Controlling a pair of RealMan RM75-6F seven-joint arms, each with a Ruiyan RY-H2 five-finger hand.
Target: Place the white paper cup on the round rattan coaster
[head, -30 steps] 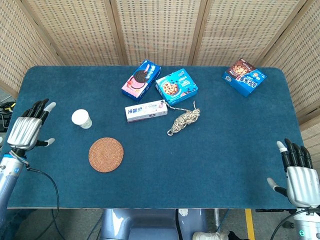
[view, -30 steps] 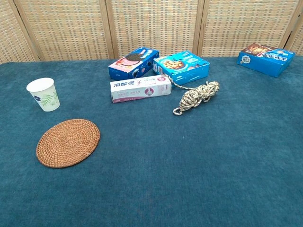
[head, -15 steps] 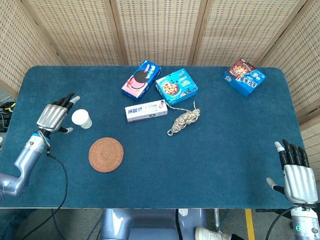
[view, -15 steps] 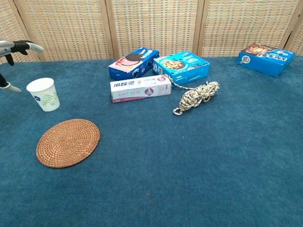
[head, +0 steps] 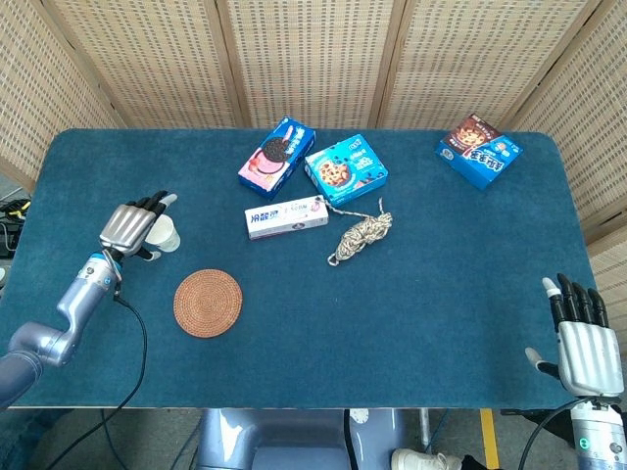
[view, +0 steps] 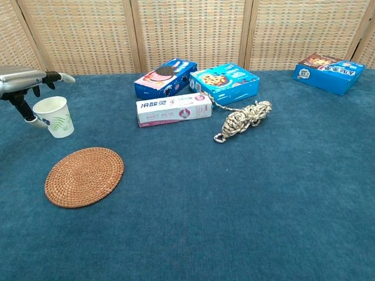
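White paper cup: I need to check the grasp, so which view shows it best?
The chest view: the white paper cup stands upright in side profile, with the left hand over and beside it. In the head view the hand covers part of the cup, leaving mostly its rim visible.

A table [head: 411, 294] covered in dark blue cloth fills most of both views. Behind it stand woven cane screens [head: 313, 59] in light wooden frames, angled in at the sides. Below the table's near edge shows grey floor [head: 147, 436] with a yellow stripe [head: 487, 431]. The light is even.
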